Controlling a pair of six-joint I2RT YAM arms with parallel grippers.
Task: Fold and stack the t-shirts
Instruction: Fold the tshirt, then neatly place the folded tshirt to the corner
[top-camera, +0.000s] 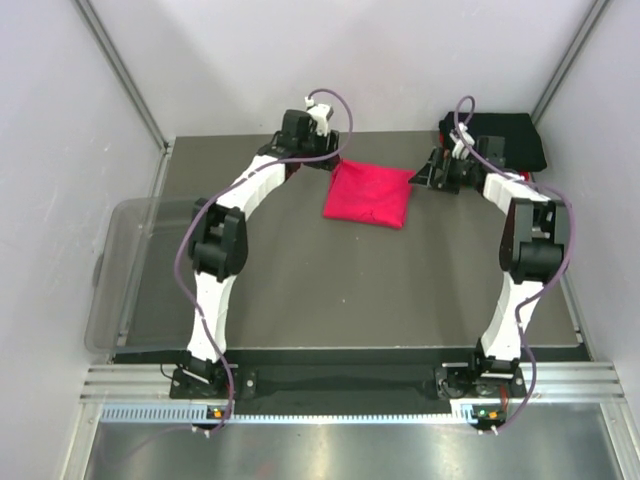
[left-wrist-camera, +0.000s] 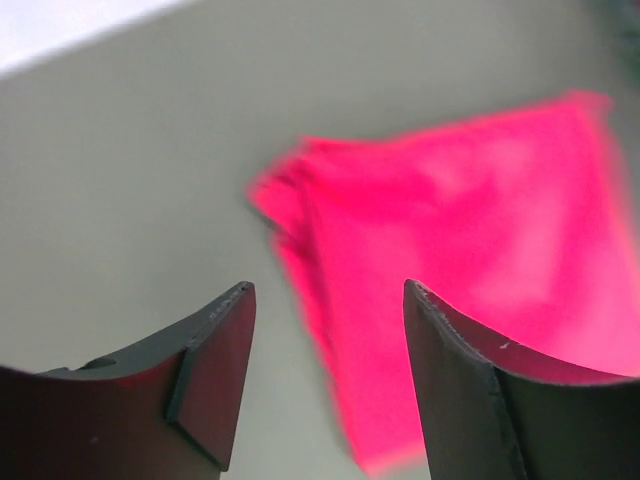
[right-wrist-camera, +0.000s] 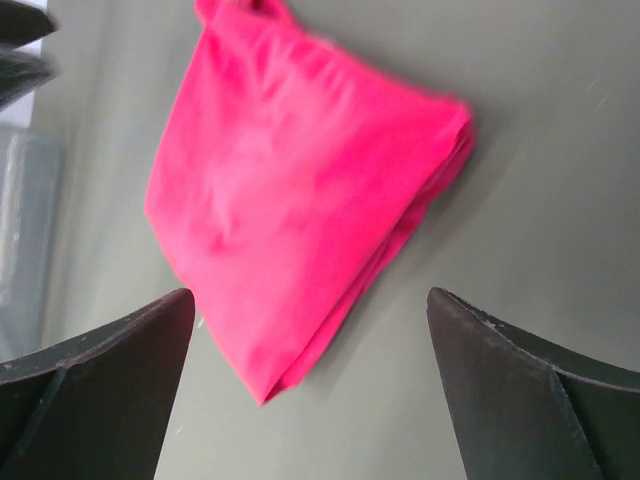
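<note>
A bright magenta-pink t-shirt (top-camera: 368, 195) lies folded into a small square at the back middle of the grey table (top-camera: 350, 290). My left gripper (top-camera: 322, 160) hovers by its far left corner, jaws open and empty; the left wrist view shows the shirt (left-wrist-camera: 470, 230) just beyond the gripper (left-wrist-camera: 328, 288). My right gripper (top-camera: 434, 173) stands open at the shirt's right side. In the right wrist view the folded layers (right-wrist-camera: 300, 190) lie ahead of that gripper (right-wrist-camera: 310, 294), with nothing held. A black folded t-shirt (top-camera: 510, 138) sits in the back right corner.
A clear plastic bin (top-camera: 125, 270) stands on the table's left edge, also seen faintly in the right wrist view (right-wrist-camera: 20, 230). White walls and metal frame posts enclose the table on three sides.
</note>
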